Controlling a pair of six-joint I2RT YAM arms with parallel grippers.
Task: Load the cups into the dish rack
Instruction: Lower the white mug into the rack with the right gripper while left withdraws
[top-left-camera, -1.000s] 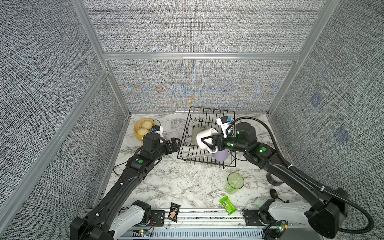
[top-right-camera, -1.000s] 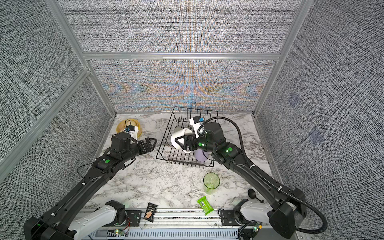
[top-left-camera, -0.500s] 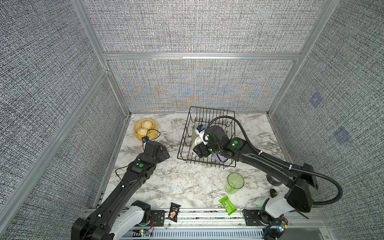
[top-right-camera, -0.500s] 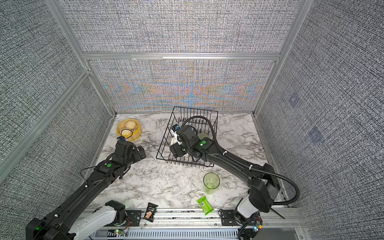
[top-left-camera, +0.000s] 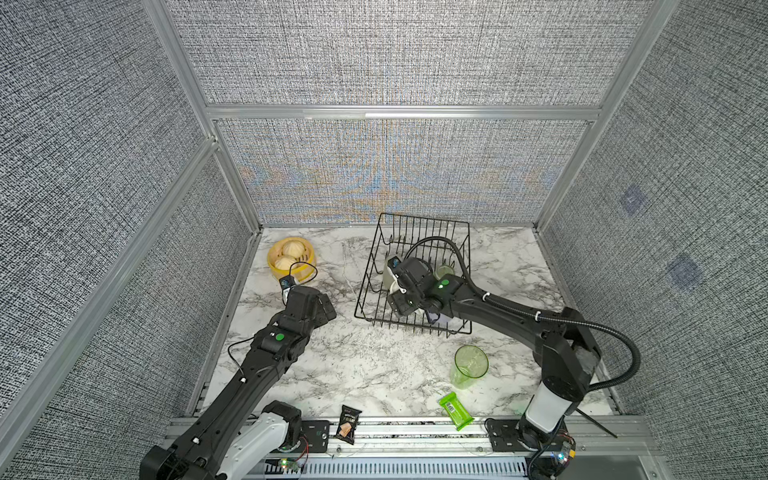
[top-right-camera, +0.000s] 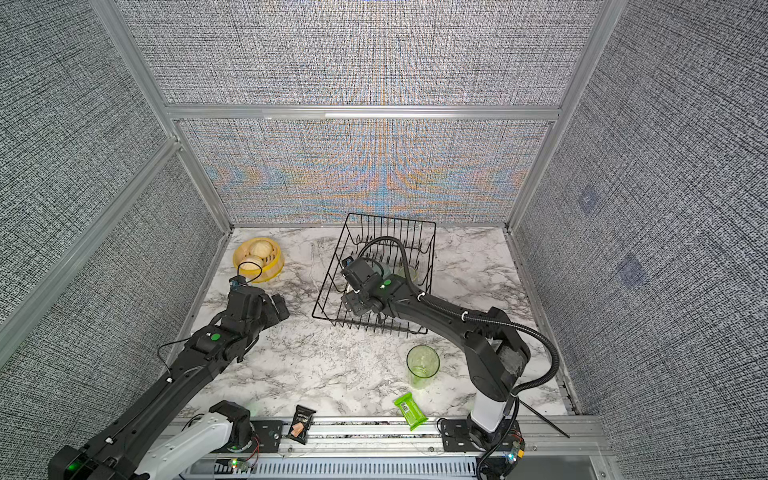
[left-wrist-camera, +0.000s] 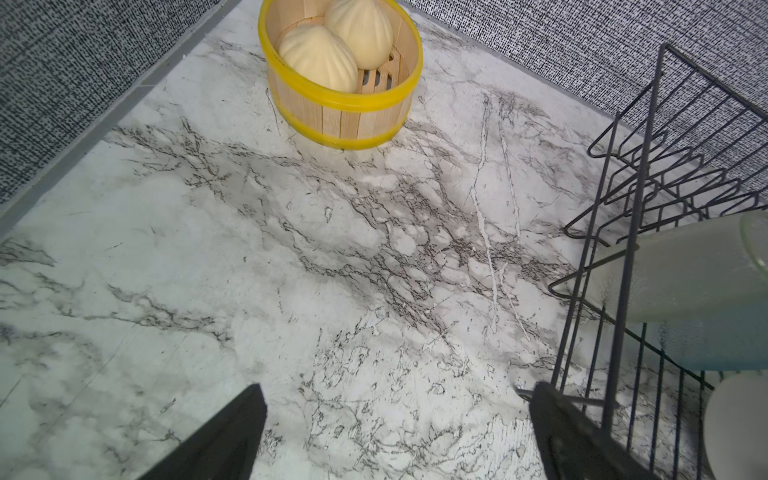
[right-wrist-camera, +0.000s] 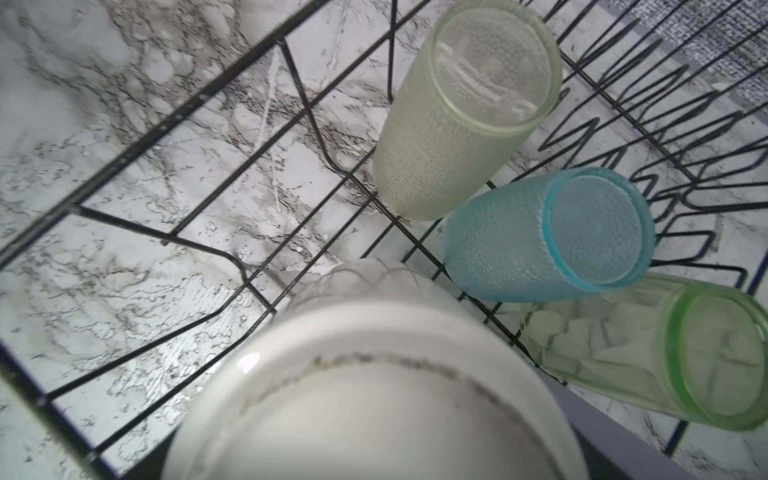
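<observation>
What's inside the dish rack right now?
Inside the dish rack: frosted yellow-green cup, teal cup, clear green tumbler and white mug. A lavender cup shows partly under the right arm; the rest there is covered.

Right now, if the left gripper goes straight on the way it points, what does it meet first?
Probably bare table: the open left gripper tilts down at it. Farther along stands the bun basket; depth is unclear.
</observation>
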